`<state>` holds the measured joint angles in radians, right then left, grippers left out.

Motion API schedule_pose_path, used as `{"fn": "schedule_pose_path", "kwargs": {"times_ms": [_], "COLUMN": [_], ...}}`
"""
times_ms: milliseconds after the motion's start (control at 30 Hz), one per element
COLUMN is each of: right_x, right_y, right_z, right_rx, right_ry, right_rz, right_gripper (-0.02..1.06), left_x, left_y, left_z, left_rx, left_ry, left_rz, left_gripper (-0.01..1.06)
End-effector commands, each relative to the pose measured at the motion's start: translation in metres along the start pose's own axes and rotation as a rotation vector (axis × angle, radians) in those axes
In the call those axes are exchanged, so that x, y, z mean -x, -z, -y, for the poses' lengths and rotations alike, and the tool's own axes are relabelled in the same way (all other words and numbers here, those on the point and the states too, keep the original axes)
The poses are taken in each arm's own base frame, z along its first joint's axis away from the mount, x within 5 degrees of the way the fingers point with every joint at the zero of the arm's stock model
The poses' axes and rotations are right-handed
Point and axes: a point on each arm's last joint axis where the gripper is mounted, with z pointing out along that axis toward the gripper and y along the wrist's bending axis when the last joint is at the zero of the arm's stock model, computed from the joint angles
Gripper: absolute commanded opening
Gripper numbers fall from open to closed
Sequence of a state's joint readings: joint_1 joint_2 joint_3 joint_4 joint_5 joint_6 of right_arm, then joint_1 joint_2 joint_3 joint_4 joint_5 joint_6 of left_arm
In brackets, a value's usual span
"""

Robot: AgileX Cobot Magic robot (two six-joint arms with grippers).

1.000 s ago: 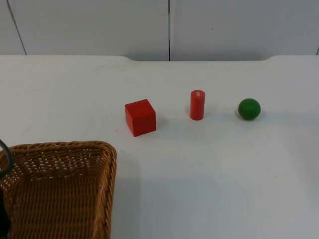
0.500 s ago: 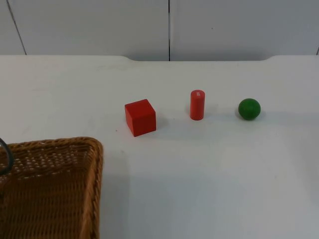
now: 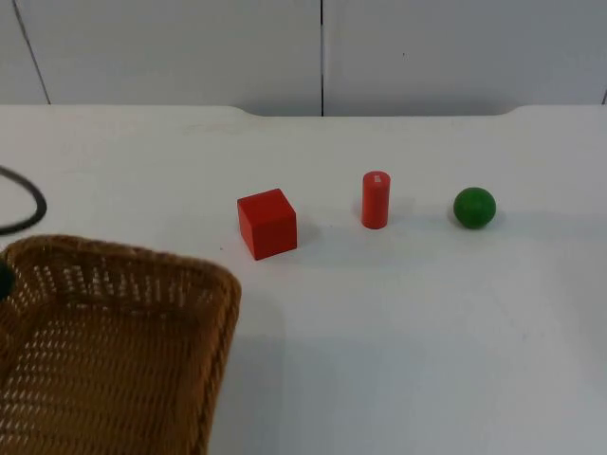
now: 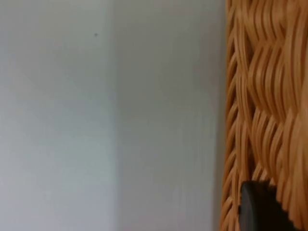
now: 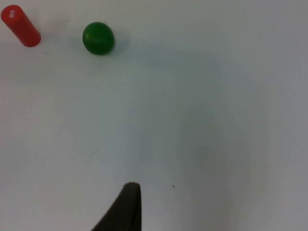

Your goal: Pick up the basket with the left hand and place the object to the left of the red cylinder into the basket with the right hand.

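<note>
Basket first: one brown woven wicker basket sits at the near left of the white table top, its rim tilted, the far edge sloping down toward the right. In the left wrist view the basket's woven wall runs close beside a black fingertip of the left gripper, which lies right against the weave — whether the fingers are closed on the rim I cannot tell.

Three small objects stand in a row across the middle of the table, well apart from the basket. One red cube is at the left of the row, turned slightly so a corner faces the camera. One red cylinder stands upright to the right of it, with a pale mark on its top face. One green ball rests further right, near the cylinder but not touching it.

From the right wrist view the red cylinder and the green ball lie ahead on the bare table, and one black fingertip of the right gripper hangs well short of them; how far that gripper is open cannot be told, and nothing is seen in its grasp.

Beyond the table's far edge stands the grey partition wall, split by a dark vertical seam.
</note>
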<state>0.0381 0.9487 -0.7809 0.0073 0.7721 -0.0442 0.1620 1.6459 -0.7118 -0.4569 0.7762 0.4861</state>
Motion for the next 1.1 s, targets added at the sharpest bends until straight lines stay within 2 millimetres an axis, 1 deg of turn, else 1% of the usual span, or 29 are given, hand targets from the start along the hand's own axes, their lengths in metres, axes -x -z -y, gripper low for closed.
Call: {"fn": "schedule_pose_path", "kwargs": {"times_ms": [0, 33, 167, 400, 700, 767, 833, 867, 900, 933, 1000, 1067], "right_x": [0.000, 0.001, 0.000, 0.000, -0.001, 0.001, 0.003, 0.003, 0.005, 0.008, 0.011, 0.018], "right_y": [0.000, 0.000, 0.000, 0.000, 0.000, 0.000, 0.001, 0.001, 0.002, 0.004, 0.004, 0.004], "right_z": [0.002, 0.002, 0.002, 0.001, -0.001, -0.005, -0.010, -0.010, -0.011, -0.012, -0.013, -0.013], "right_rx": [-0.010, -0.010, -0.010, -0.006, 0.013, 0.062, 0.117, 0.117, 0.131, 0.140, 0.146, 0.157], "right_ry": [0.001, 0.001, 0.001, -0.002, 0.000, 0.008, 0.031, 0.031, 0.030, 0.021, 0.016, 0.012], "right_rz": [0.003, 0.006, 0.003, 0.000, -0.008, 0.010, 0.031, 0.031, 0.046, 0.064, 0.067, 0.056], "right_gripper": [1.05, 1.05, 1.05, 1.05, 1.05, 1.05, 1.05, 1.05, 1.05, 1.05, 1.05, 1.05], "left_x": [0.006, 0.010, 0.017, 0.017, 0.020, 0.021, 0.022, 0.022, 0.022, 0.023, 0.024, 0.023], "left_y": [0.009, 0.012, 0.016, 0.018, 0.018, 0.021, 0.028, 0.028, 0.031, 0.037, 0.039, 0.040], "left_z": [0.004, 0.005, 0.008, 0.009, 0.007, 0.003, -0.003, -0.003, -0.006, -0.013, -0.016, -0.019], "left_rx": [-0.036, -0.042, -0.062, -0.070, -0.058, -0.103, -0.209, -0.209, -0.251, -0.278, -0.275, -0.251], "left_ry": [0.051, 0.061, 0.073, 0.050, 0.034, 0.044, 0.051, 0.051, 0.038, 0.069, 0.078, 0.082], "left_rz": [-0.024, -0.007, 0.023, 0.011, 0.045, 0.067, 0.113, 0.113, 0.136, 0.166, 0.176, 0.167], "left_gripper": [0.00, 0.00, 0.00, 0.00, 0.00, 0.00, 0.00, 0.00, 0.00, 0.00, 0.00, 0.00]}}
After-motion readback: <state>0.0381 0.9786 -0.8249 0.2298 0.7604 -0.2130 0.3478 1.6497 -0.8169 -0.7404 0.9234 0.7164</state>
